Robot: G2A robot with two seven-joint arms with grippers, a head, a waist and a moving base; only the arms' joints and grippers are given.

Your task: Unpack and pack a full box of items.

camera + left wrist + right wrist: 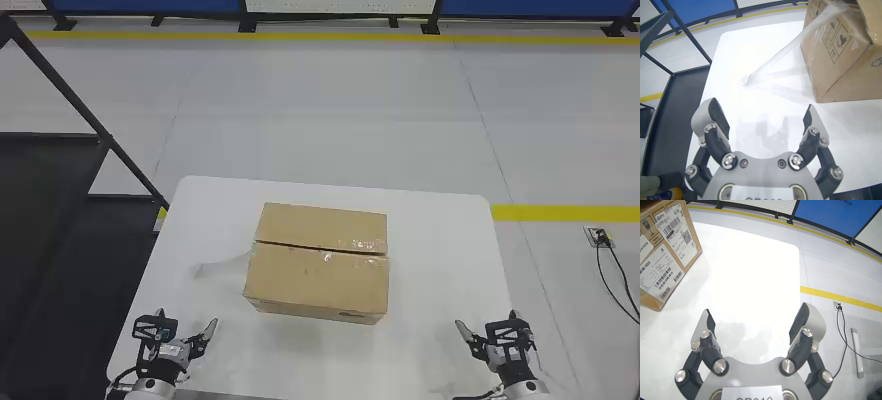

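Note:
A brown cardboard box [320, 263] stands in the middle of the white table [440, 250], its top flaps folded down along a centre seam. A loose strip of clear tape [776, 56] hangs from the box [844, 56] down onto the table on its left side. White shipping labels cover the box's [664, 262] right end. My left gripper [178, 333] is open near the table's front left corner, apart from the box. My right gripper [492, 333] is open near the front right corner. In the wrist views, both the left gripper [762, 113] and the right gripper [755, 317] hold nothing.
A black metal rack [50, 230] stands just left of the table. Bare tabletop lies between each gripper and the box. A black cable [846, 344] and floor socket [838, 306] lie on the floor to the right, beyond the table edge.

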